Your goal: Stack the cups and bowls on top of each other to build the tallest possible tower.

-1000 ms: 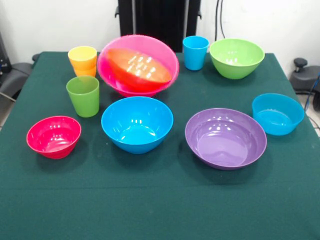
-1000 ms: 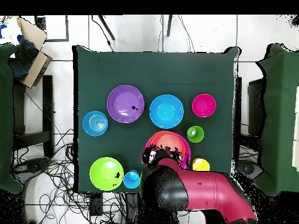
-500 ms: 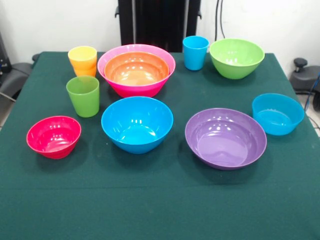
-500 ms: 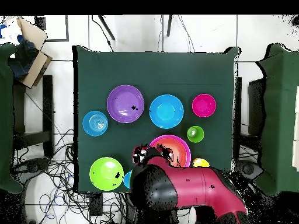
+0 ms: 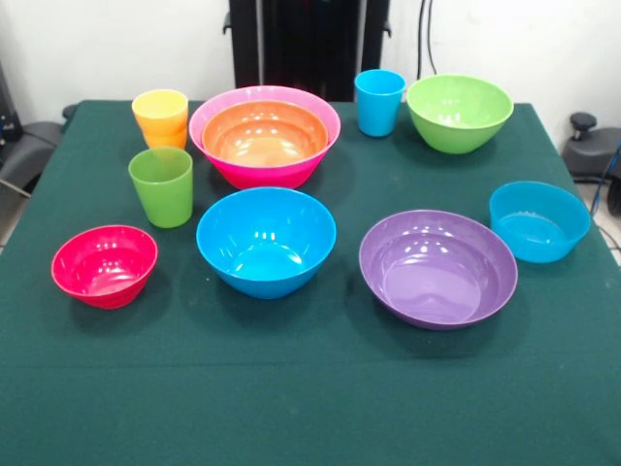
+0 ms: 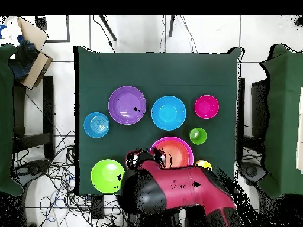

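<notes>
The arm's (image 6: 177,192) end is seen only from overhead, at the table's (image 6: 177,71) robot-side edge, and whether the fingers (image 6: 142,157) are open or closed cannot be told; nothing can be made out in them.

Just beside the fingers, the large pink bowl (image 6: 177,140) is found standing level on the table, with the orange bowl (image 6: 173,152) nested upright inside it; this two-piece pile is all that exists of the tower. On the fingers' other side, also near, the light green bowl (image 6: 106,175) is placed. The blue cup (image 5: 378,102) is hidden under the arm from overhead; in the front view it is shown upright between the pink bowl and the light green bowl.

Beyond the pink bowl from the fingers, the yellow cup (image 6: 203,165) is seen at the arm's edge; in the front view it is shown seated in the orange cup (image 5: 167,138). The green cup (image 6: 198,136) stands alone, near the pink bowl's rim.

Farther from the fingers, a row is formed across the table's middle by the light blue bowl (image 6: 96,125), the purple bowl (image 6: 126,105), the blue bowl (image 6: 168,112) and the red-pink bowl (image 6: 206,107), all upright, empty and apart from one another.
</notes>
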You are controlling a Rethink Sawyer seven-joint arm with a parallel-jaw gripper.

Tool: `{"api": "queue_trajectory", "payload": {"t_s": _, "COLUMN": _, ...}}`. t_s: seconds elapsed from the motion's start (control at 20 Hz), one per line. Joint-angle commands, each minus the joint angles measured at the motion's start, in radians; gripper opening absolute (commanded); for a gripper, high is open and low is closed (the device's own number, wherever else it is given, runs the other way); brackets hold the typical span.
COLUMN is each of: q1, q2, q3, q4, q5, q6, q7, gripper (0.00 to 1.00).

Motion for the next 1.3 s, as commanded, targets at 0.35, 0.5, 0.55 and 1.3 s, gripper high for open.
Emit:
{"api": "queue_trajectory", "payload": {"t_s": 0.35, "q1": 0.157, "q2": 0.155, "q3": -0.067, "q4": -0.15, "q5": -0.173, "q6": 0.105, "q7": 0.043, "gripper": 1.0}}
{"api": "queue_trajectory", "payload": {"t_s": 0.5, "q1": 0.224, "q2": 0.217, "q3": -0.134, "q4": -0.189, "q5": -0.238, "q6": 0.041, "q7": 0.104, "gripper": 1.0}}
{"api": "queue_trajectory", "payload": {"t_s": 0.55, "q1": 0.25, "q2": 0.24, "q3": -0.161, "q4": -0.203, "q5": -0.259, "q6": 0.016, "q7": 0.127, "gripper": 1.0}}
{"api": "queue_trajectory", "payload": {"t_s": 1.3, "q1": 0.305, "q2": 0.28, "q3": -0.225, "q4": -0.26, "q5": -0.179, "q6": 0.034, "q7": 0.072, "gripper": 1.0}}
